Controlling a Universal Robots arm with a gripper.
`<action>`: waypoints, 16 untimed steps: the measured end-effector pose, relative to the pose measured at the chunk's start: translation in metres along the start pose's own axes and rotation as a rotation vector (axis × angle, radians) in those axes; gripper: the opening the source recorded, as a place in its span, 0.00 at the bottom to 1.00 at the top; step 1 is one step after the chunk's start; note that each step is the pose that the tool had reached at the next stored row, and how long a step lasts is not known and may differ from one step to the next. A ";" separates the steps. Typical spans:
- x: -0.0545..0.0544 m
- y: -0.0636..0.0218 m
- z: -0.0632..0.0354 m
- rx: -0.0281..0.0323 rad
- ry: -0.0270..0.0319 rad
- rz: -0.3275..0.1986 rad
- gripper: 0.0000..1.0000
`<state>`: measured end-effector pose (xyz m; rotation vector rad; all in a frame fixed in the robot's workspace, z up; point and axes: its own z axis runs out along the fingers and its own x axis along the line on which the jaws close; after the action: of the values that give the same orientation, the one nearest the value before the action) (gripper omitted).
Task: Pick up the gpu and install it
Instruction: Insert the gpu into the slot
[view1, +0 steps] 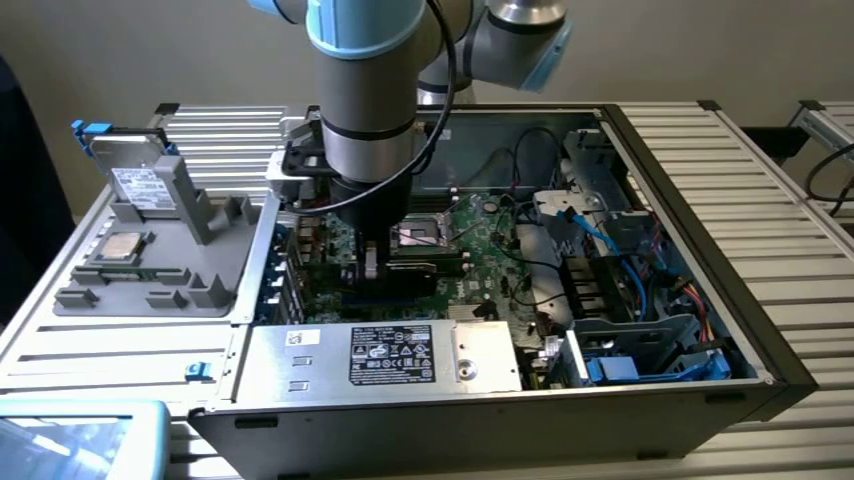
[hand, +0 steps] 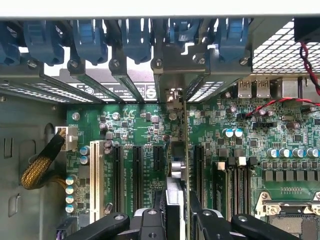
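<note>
My gripper (hand: 175, 216) is shut on the gpu (hand: 175, 187), which I see edge-on as a thin card standing upright between the two black fingers (hand: 150, 220). The card runs from the fingers toward the metal bracket openings (hand: 172, 95) at the case's rear wall. It stands over the green motherboard (hand: 145, 130), in line with the black expansion slots (hand: 137, 175); whether its lower edge is in a slot is hidden. In the exterior view the gripper (view1: 371, 268) reaches down into the open computer case (view1: 694, 220), beside the processor socket (view1: 418, 235).
A silver power supply (view1: 400, 355) lies at the case's near edge. Blue and black cables (view1: 627, 260) crowd the exterior view's right side. A hard drive (view1: 140, 185) stands on a grey tray (view1: 147, 290) outside the case. A yellow braided cable (hand: 40, 167) plugs in beside a white slot (hand: 95, 180).
</note>
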<state>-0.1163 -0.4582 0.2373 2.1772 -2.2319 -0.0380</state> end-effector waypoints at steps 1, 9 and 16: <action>0.000 0.0000 0.0000 0.0001 0.0000 0.000 0.29; 0.000 0.0000 -0.0149 0.0002 0.0000 0.000 0.29; 0.002 -0.0124 -0.0314 0.0007 -0.0041 -0.001 0.29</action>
<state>-0.1029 -0.4605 0.2682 2.1804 -2.2336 -0.0417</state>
